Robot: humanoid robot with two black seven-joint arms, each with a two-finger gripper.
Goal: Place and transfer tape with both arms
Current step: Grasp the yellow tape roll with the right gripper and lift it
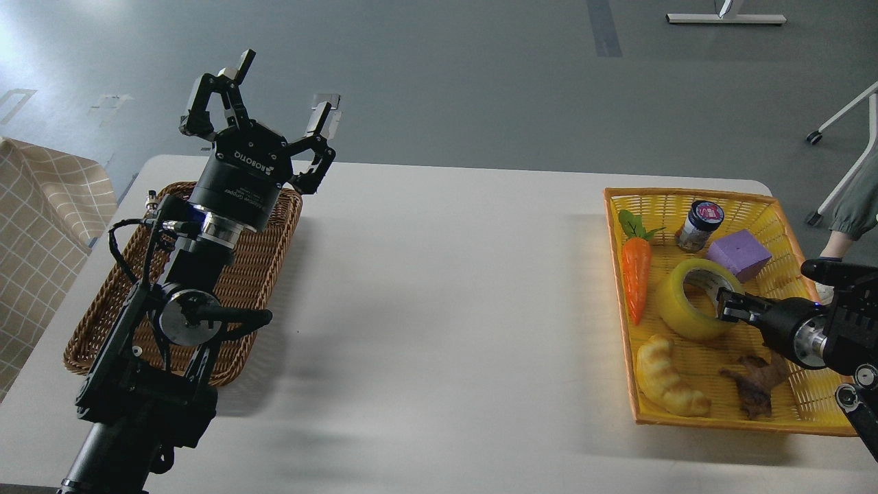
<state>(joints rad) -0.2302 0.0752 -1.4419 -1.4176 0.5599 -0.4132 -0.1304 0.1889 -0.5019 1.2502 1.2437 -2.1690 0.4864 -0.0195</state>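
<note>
Left gripper [278, 96], "ROBOTIQ" in white on its black body, is spread wide with nothing in it above a brown wicker basket [260, 274]. Over in the yellow woven tray [686, 199], the right gripper [724, 307] is at the glossy yellow tape [675, 305] ring, next to a carrot [636, 274]; whether it grips the ring cannot be told.

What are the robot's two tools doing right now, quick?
Left tool: open, holding nothing, raised over the brown basket.
Right tool: at the tape in the yellow basket; grip cannot be told.
</note>
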